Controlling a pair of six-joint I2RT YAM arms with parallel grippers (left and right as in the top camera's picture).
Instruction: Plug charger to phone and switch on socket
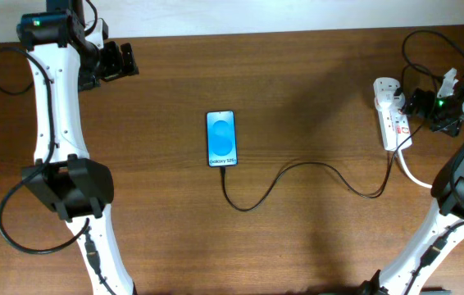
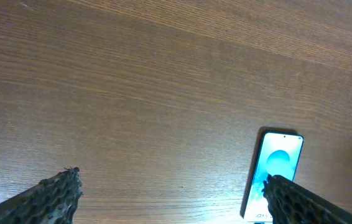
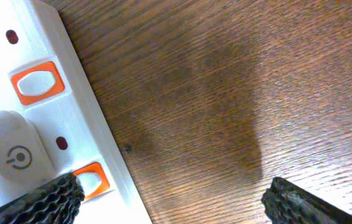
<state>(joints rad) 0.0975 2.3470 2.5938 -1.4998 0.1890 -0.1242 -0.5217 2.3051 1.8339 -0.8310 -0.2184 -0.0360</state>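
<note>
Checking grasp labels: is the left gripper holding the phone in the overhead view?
No, the left gripper is open and well apart from the phone, which lies flat on the table.

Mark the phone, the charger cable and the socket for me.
phone [image 1: 221,138]: overhead view, middle of the blue screen.
charger [image 1: 314,165]: overhead view, midway along the thin black cable.
socket [image 1: 394,131]: overhead view, white body towards its lower end.

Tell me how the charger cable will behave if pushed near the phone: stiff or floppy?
Probably floppy: the charger lies in loose curves, so it should bend rather than hold shape. Likely light, being thin. Its end meets the bottom edge of the phone, so a push there may drag that slim device along.
</note>
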